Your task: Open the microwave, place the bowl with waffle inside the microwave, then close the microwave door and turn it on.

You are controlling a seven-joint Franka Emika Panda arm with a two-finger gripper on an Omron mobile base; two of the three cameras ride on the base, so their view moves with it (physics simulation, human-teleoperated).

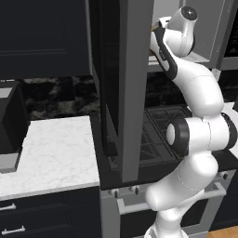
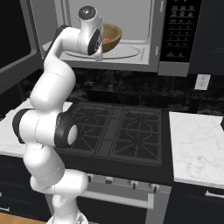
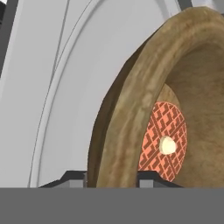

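While clamped on the bowl rim, gripper inside the microwave; waffle just beyond the fingertips, turntable plate beside, microwave door swung wide.

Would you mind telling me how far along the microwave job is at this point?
Done: the microwave door stands open. In hand: the gripper has its fingertips either side of the bowl rim, with the waffle in it, over the turntable plate inside the microwave. Left: release, withdraw, close the door, turn it on.
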